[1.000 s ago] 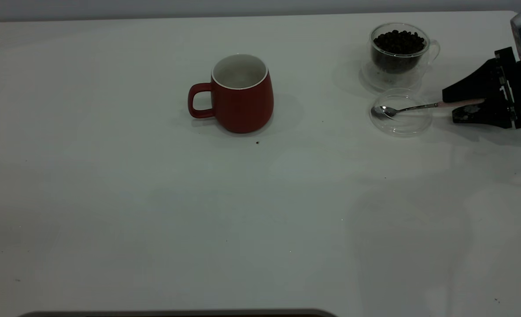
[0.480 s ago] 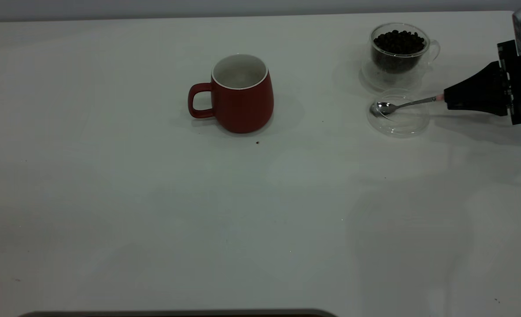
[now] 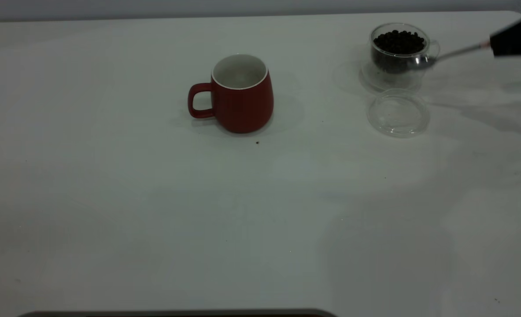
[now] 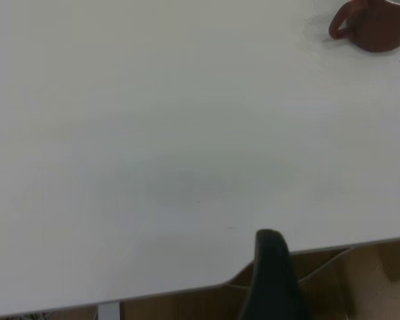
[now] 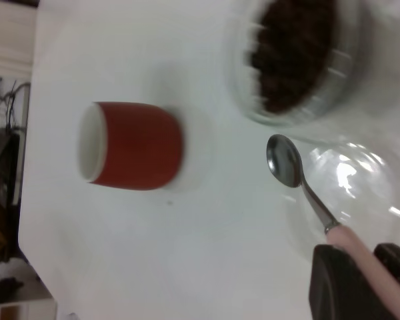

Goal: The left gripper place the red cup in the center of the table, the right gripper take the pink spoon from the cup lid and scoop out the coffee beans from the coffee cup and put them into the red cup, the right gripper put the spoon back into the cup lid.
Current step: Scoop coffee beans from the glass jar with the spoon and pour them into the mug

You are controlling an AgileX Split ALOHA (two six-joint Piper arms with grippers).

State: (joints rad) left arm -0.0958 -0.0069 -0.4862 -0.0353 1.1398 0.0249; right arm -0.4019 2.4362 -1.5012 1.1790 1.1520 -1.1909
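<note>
the right hand (image 5: 360,280), clamped on the pink spoon (image 5: 300,180), holds it beside the coffee cup (image 3: 399,50); a low entry could knock the cup and spill the coffee beans (image 3: 399,42). the left hand's state is unclear.

We see the right gripper (image 3: 493,44) raised at the far right edge of the exterior view, only its black tapered tip showing; its fingers (image 5: 333,283) are closed on the pink spoon (image 5: 360,257) by the pink handle end (the metal stem juts out ahead of the tip); the left gripper (image 4: 270,280) appears only in its own wrist view, as one dark finger hanging past the table's edge, well apart from the work.
</note>
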